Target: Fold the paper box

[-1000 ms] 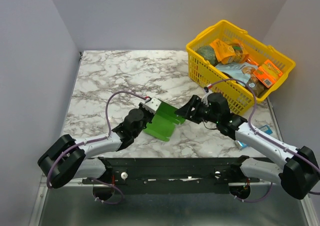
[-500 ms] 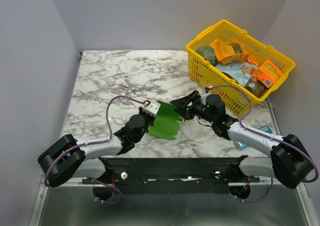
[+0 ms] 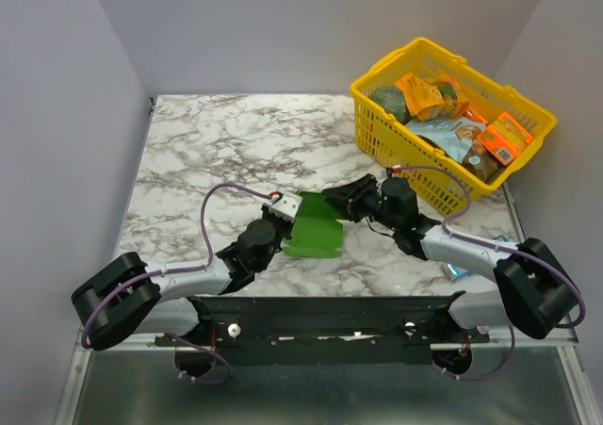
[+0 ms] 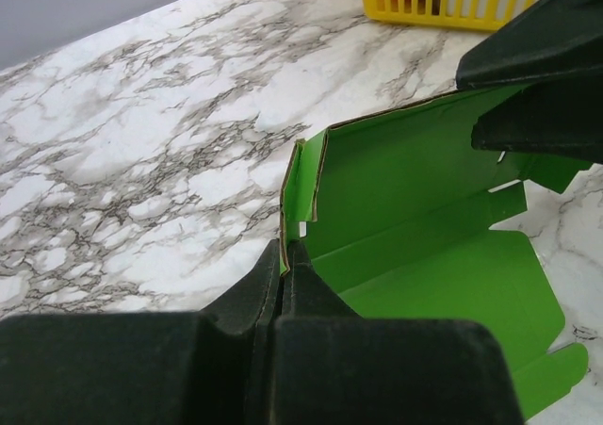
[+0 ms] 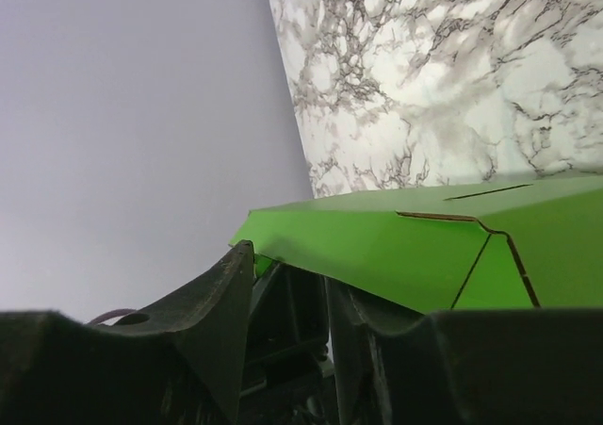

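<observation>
Showing the fold at an early-to-middle stage: the box (image 3: 316, 232) is held above the table (image 3: 217, 142) near its front edge, between the two arms and well apart from the basket (image 3: 405, 147). It is no longer a flat sheet. One long panel stands raised along a crease, and a short side flap is turned in at its left end. The base panel and its tabs hang open above the marble, so no closed shape exists yet. The left gripper (image 4: 285, 265) is closed tight on the card's lower left corner, where the raised panel meets the side flap, and anchors it. The right gripper (image 4: 513, 90) straddles the far right edge of the raised panel, one finger on each side. It does not yet pinch the card. By this view, the remaining walls must be raised, the flaps tucked and the lid closed.
</observation>
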